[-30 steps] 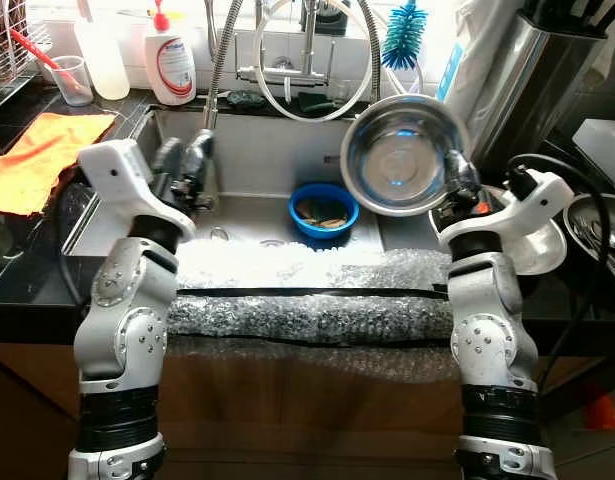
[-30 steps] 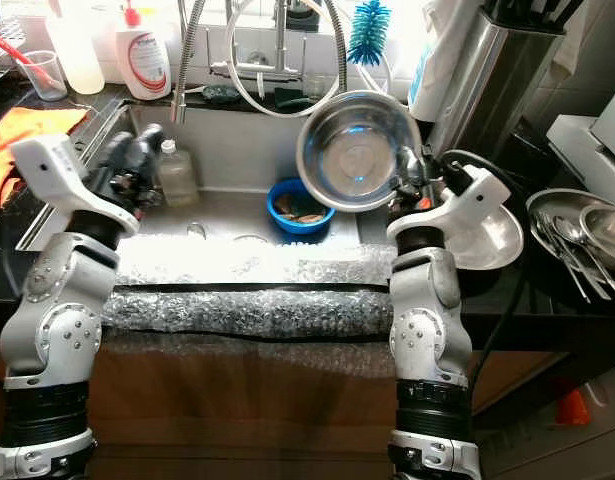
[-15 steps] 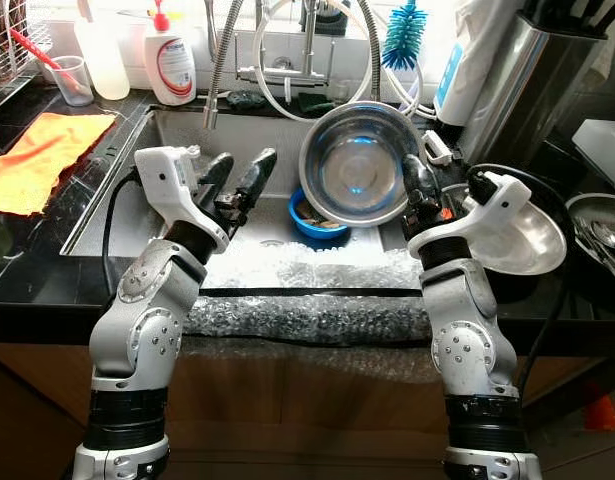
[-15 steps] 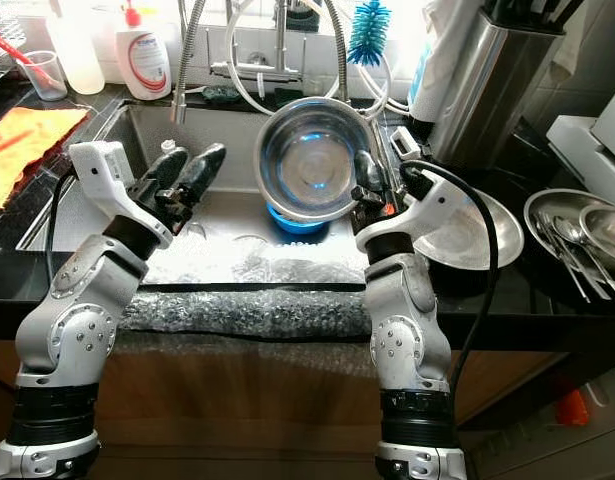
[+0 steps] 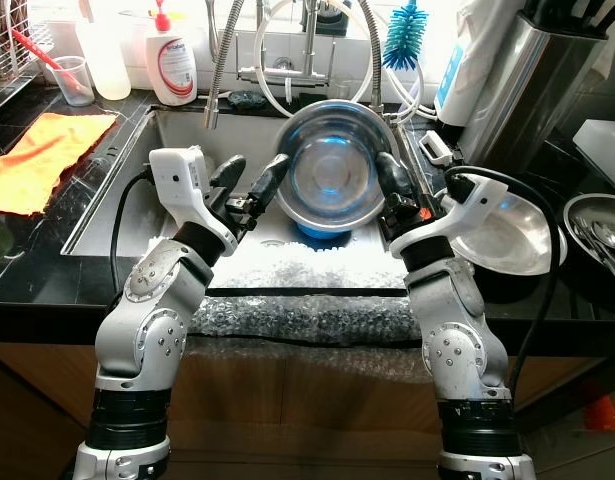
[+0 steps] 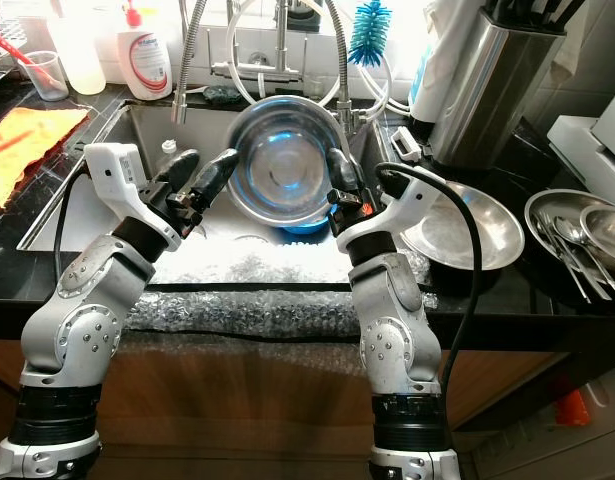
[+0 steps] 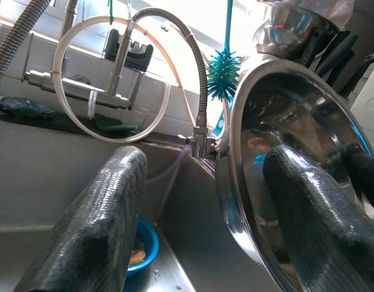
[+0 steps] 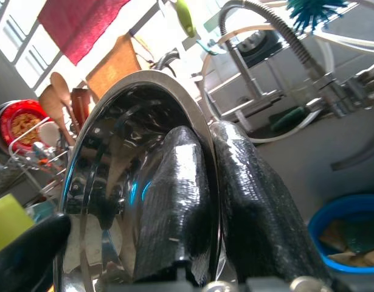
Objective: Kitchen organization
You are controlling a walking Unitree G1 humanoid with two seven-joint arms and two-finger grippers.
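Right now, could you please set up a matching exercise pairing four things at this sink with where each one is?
Things:
1. steel bowl
2. blue bowl
3. orange cloth
4. teal bottle brush

Places:
A. lying on the black counter left of the sink
B. clamped at its rim by the right gripper, held on edge over the sink
C. hanging by the tap at the back
D. on the sink floor, under the held bowl

Pairs: 1-B, 2-D, 3-A, 4-C

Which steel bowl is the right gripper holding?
The tilted steel bowl over the sink, its rim clamped by the right gripper; the other steel bowl rests on the counter.
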